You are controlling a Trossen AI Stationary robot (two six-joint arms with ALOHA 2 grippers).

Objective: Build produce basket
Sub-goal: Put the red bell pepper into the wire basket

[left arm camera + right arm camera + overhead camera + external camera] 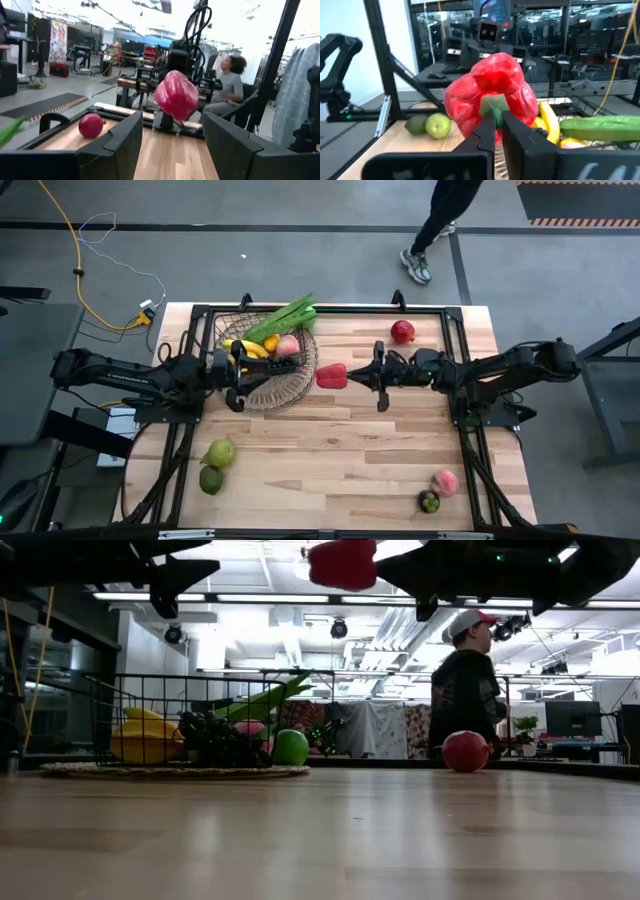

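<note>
high view: we are carrying the red pepper (331, 376) in our right hand (352, 376), pinched tight on its green stem, just beside the basket (300, 375). our left hand (238, 370), half open and empty, is hovering over the basket. that thin stem grip risks slipping, dropping the pepper onto the bench (350, 460).

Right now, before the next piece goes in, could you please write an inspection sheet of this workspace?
Surface: wooden table, dark frame at its edges.
Job's things: basket holds bananas, green stalks, a pink fruit; red pepper held in the air beside it; pomegranate, two green fruits, peach and dark purple fruit lie loose.
Clutter: nothing seen.
Grippers: right gripper shut on the pepper's stem; left gripper open over the basket, empty.
Cables: yellow and white cables on the floor.
Surroundings: a person walking past.
</note>
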